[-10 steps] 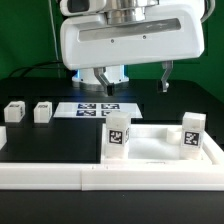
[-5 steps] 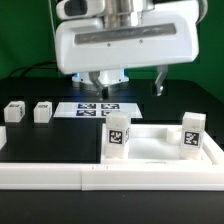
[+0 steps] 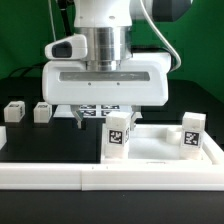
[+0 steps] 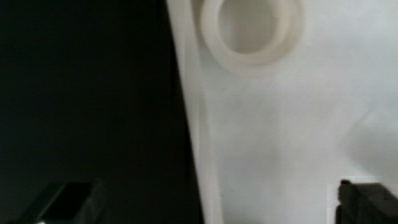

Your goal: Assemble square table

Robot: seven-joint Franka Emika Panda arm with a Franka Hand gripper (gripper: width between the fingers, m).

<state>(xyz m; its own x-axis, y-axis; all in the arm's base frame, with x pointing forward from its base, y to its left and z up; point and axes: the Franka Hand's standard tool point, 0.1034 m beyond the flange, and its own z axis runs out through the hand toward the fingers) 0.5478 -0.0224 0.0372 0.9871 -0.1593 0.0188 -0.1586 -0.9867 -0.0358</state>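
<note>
The white square tabletop [image 3: 156, 148] lies at the exterior view's right, inside the border rail. Two white tagged legs stand upright on it, one at its near left corner [image 3: 118, 137] and one at its right [image 3: 192, 133]. Two more legs [image 3: 13, 111] [image 3: 42, 111] lie loose on the black table at the left. My gripper [image 3: 105, 119] hangs low just behind the left standing leg, open and empty. In the wrist view the gripper [image 4: 214, 205] straddles the slab's edge [image 4: 267, 130], one finger [image 4: 63, 205] over the black table and the other over the slab. A round corner socket [image 4: 249, 30] shows ahead.
The long white border rail [image 3: 60, 176] runs along the front and up the right side. The marker board [image 3: 95, 112] lies behind the slab, partly hidden by my gripper. A green backdrop stands behind.
My gripper has moved toward the exterior view's left and come down and farther from the camera. It now hangs over the slab's left edge, fingers still open. The parts have not moved.
</note>
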